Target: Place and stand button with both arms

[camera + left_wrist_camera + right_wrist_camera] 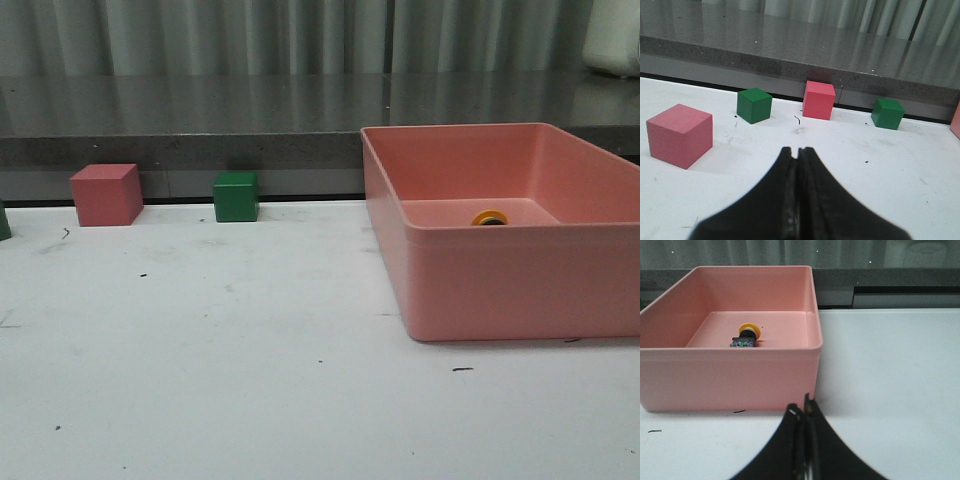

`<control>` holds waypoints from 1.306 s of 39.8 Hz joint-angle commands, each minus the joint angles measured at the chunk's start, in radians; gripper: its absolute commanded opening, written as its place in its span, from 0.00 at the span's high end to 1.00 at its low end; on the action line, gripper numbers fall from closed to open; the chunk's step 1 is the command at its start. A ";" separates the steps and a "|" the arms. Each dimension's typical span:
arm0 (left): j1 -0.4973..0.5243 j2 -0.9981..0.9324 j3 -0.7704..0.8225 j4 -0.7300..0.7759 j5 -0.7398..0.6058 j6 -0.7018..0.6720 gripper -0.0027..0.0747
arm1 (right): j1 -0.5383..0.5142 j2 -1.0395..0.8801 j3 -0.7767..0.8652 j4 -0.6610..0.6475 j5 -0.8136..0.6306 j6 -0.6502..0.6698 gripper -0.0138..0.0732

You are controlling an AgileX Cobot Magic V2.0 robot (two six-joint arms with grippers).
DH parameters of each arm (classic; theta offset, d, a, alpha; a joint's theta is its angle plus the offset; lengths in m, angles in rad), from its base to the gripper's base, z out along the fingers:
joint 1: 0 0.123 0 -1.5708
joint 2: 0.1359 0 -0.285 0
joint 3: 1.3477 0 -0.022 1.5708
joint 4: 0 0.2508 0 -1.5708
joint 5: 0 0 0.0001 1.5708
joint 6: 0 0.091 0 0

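- Right now the small push button with its round yellow cap and dark blocky base (745,336) lies on its side on the floor of the open rectangular pink plastic bin (740,372), near the bin's middle in my right wrist view, its cap pointing toward the far wall.
- In the front view only the yellow cap (490,217) peeks over the bin's near wall, at centre right of the frame; the bin (500,290) fills the right half of that frame.
- My right hand (803,412) sits at the bottom centre of its view, the two black fingers pressed together with nothing between them, outside the bin and near its closest corner.
- My left hand (796,152) is likewise closed tight and holding nothing, low in its frame above the white table (900,170).
- Ahead of my left hand stand four cubes: a pink-red cube (680,134) at left, a green cube (754,105) and another pink-red cube (818,100) near the centre, and a second green cube (887,113) at right.
- The front view shows a pink-red cube (106,194) and a green cube (236,197) at upper left, along the table's back edge; neither hand appears in that frame.
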 commanded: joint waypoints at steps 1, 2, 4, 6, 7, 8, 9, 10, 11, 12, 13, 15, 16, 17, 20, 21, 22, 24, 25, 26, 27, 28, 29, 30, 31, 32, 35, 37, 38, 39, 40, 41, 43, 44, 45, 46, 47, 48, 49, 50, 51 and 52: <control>0.002 -0.023 0.016 -0.008 -0.086 -0.006 0.99 | -0.006 -0.019 -0.003 0.003 -0.073 -0.005 0.92; 0.002 -0.023 0.016 -0.008 -0.086 -0.006 0.99 | -0.006 -0.019 -0.003 0.003 -0.073 -0.005 0.92; 0.002 -0.023 0.016 -0.008 -0.086 -0.006 0.99 | -0.006 -0.019 -0.003 0.003 -0.073 -0.005 0.92; 0.002 -0.023 0.016 -0.008 -0.086 -0.006 0.99 | -0.006 -0.019 -0.003 0.003 -0.073 -0.005 0.92; 0.002 -0.023 0.016 -0.008 -0.086 -0.006 0.99 | -0.006 -0.019 -0.003 0.003 -0.073 -0.005 0.92; 0.002 -0.023 0.016 -0.008 -0.086 -0.006 0.99 | -0.006 -0.019 -0.003 0.003 -0.073 -0.005 0.92; 0.002 -0.023 0.016 -0.008 -0.086 -0.006 0.99 | -0.006 -0.019 -0.003 0.003 -0.073 -0.005 0.92; 0.002 -0.023 0.016 -0.008 -0.086 -0.006 0.99 | -0.006 -0.019 -0.003 0.003 -0.073 -0.005 0.92; 0.002 -0.023 0.016 -0.008 -0.086 -0.006 0.99 | -0.006 -0.019 -0.003 0.003 -0.073 -0.005 0.92; 0.002 -0.023 0.016 -0.008 -0.086 -0.006 0.99 | -0.006 -0.019 -0.003 0.003 -0.073 -0.005 0.92; 0.002 -0.023 0.016 -0.008 -0.086 -0.006 0.99 | -0.006 -0.019 -0.003 0.003 -0.073 -0.005 0.92; 0.002 -0.023 0.016 -0.008 -0.086 -0.006 0.99 | -0.006 -0.019 -0.003 0.003 -0.073 -0.005 0.92; 0.002 -0.023 0.016 -0.008 -0.086 -0.006 0.99 | -0.006 -0.019 -0.003 0.003 -0.073 -0.005 0.92; 0.002 -0.023 0.016 -0.008 -0.086 -0.006 0.99 | -0.006 -0.019 -0.003 0.003 -0.073 -0.005 0.92; 0.002 -0.023 0.016 -0.008 -0.086 -0.006 0.99 | -0.006 -0.019 -0.003 0.003 -0.073 -0.005 0.92; 0.002 -0.023 0.016 -0.008 -0.086 -0.006 0.99 | -0.006 -0.019 -0.003 0.003 -0.073 -0.005 0.92; 0.002 -0.023 0.016 -0.008 -0.086 -0.006 0.99 | -0.006 -0.019 -0.003 0.003 -0.073 -0.005 0.92; 0.002 -0.023 0.016 -0.008 -0.086 -0.006 0.99 | -0.006 -0.019 -0.003 0.003 -0.073 -0.005 0.92; 0.002 -0.023 0.016 -0.008 -0.086 -0.006 0.99 | -0.006 -0.019 -0.003 0.003 -0.073 -0.005 0.92; 0.002 -0.023 0.016 -0.008 -0.086 -0.006 0.99 | -0.006 -0.019 -0.003 0.003 -0.073 -0.005 0.92; 0.002 -0.023 0.016 -0.008 -0.086 -0.006 0.99 | -0.006 -0.019 -0.003 0.003 -0.073 -0.005 0.92; 0.002 -0.023 0.016 -0.008 -0.086 -0.006 0.99 | -0.006 -0.019 -0.003 0.003 -0.073 -0.005 0.92; 0.002 -0.023 0.016 -0.008 -0.086 -0.006 0.99 | -0.006 -0.019 -0.003 0.003 -0.074 -0.005 0.92; 0.002 -0.023 0.016 -0.008 -0.086 -0.006 0.99 | -0.006 -0.019 -0.003 0.003 -0.074 -0.005 0.92; 0.002 -0.023 0.016 -0.008 -0.086 -0.006 0.99 | -0.006 -0.019 -0.003 0.003 -0.075 -0.005 0.92; 0.002 -0.023 0.016 -0.008 -0.086 -0.006 0.99 | -0.006 -0.019 -0.003 0.003 -0.075 -0.005 0.92; 0.002 -0.023 0.016 -0.008 -0.086 -0.006 0.99 | -0.006 -0.019 -0.003 0.003 -0.075 -0.005 0.92; 0.002 -0.023 0.016 -0.008 -0.086 -0.006 0.99 | -0.006 -0.019 -0.003 0.003 -0.075 -0.005 0.92; 0.002 -0.023 0.016 -0.008 -0.086 -0.006 0.99 | -0.006 -0.019 -0.003 0.003 -0.076 -0.005 0.92; 0.002 -0.023 0.016 -0.008 -0.086 -0.006 0.99 | -0.006 -0.019 -0.003 0.003 -0.077 -0.005 0.92; 0.002 -0.023 0.016 -0.008 -0.086 -0.006 0.99 | -0.006 -0.019 -0.003 0.003 -0.079 -0.005 0.92; 0.002 -0.023 0.016 -0.008 -0.088 -0.006 0.99 | -0.006 -0.019 -0.003 0.003 -0.082 -0.005 0.92; 0.002 -0.023 0.016 -0.008 -0.093 -0.006 0.99 | -0.005 -0.019 -0.003 0.003 -0.096 -0.005 0.92; 0.002 -0.023 0.016 -0.008 -0.098 -0.006 0.99 | -0.005 -0.019 -0.003 0.003 -0.109 -0.005 0.92; 0.002 -0.023 0.016 -0.008 -0.107 -0.006 0.99 | -0.005 -0.019 -0.003 0.003 -0.120 -0.005 0.92; 0.002 -0.023 0.016 -0.008 -0.117 -0.006 0.99 | -0.005 -0.019 -0.003 0.003 -0.135 -0.005 0.92; 0.002 -0.023 0.016 -0.008 -0.132 -0.006 0.99 | -0.005 -0.019 -0.003 0.003 -0.149 -0.005 0.92; 0.002 -0.023 0.016 -0.008 -0.148 -0.006 0.99 | -0.005 -0.019 -0.004 0.003 -0.164 -0.005 0.92; 0.002 -0.023 0.016 -0.008 -0.170 -0.006 0.99 | -0.005 -0.019 -0.003 0.003 -0.185 -0.005 0.92; 0.002 -0.023 0.016 -0.008 -0.188 -0.006 0.99 | -0.005 -0.019 -0.006 0.003 -0.199 -0.005 0.92; 0.002 -0.023 0.016 -0.008 -0.216 -0.006 0.99 | -0.005 -0.019 -0.010 0.003 -0.211 -0.005 0.92; 0.002 -0.023 0.016 -0.008 -0.252 -0.006 0.99 | -0.005 -0.019 -0.018 0.003 -0.217 -0.005 0.92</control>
